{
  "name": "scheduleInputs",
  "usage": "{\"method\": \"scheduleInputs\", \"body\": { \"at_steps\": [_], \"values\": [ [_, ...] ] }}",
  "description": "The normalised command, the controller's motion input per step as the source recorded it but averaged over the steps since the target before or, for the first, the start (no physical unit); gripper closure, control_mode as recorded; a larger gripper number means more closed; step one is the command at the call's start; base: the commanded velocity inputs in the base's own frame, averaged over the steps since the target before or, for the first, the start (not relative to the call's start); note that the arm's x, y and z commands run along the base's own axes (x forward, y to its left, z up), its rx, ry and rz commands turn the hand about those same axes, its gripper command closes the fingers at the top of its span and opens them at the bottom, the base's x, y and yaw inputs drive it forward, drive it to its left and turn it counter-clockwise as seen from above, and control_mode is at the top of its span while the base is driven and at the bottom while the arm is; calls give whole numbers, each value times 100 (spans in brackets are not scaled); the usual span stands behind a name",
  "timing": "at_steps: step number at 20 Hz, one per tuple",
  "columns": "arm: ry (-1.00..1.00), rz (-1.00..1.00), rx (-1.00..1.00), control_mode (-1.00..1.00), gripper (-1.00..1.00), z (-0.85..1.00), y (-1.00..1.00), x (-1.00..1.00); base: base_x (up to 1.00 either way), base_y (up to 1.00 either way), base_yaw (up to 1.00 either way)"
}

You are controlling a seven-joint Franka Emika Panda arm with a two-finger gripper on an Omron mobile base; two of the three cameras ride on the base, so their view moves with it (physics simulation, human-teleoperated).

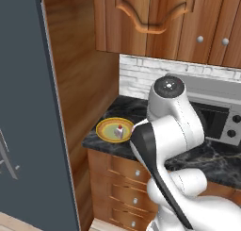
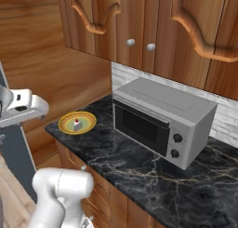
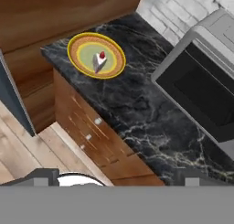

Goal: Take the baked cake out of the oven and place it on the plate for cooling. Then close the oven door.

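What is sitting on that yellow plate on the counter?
On the plate sits a small white cake slice with a red topping. The plate's middle beneath the slice is covered.

Home kitchen: marble counter [image 2: 139, 171], wood cabinets [image 2: 153, 22], brick backsplash [image 1: 141, 72].

The counter [image 2: 139, 171] is glossy black marble with pale veins. Cabinets [image 2: 153, 22] and drawers [image 3: 91, 127] are warm grained wood with small metal knobs. The oven [image 2: 186, 110] has a matt grey metal shell and a dark glass door [image 2: 139, 127]. The plate [image 3: 75, 45] looks glazed yellow.
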Motion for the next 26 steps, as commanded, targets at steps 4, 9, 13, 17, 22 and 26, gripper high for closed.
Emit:
{"method": "scheduleInputs", "body": {
  "at_steps": [4, 9, 13, 17, 22, 26],
  "values": [
    [0, -8, 3, 100, -100, 0, 0, -5, -66, 3, -15],
    [0, 0, 0, 100, -100, 0, 0, 0, -100, 77, 1],
    [0, 0, 0, 100, -100, 0, 0, 0, -51, 100, 29],
    [0, 0, 0, 100, -100, 0, 0, 0, 19, 99, 63],
    [0, 0, 0, 100, -100, 0, 0, 0, 69, 74, 57],
    [0, 0, 0, 100, -100, 0, 0, 0, 100, 33, 37]
  ]
}}
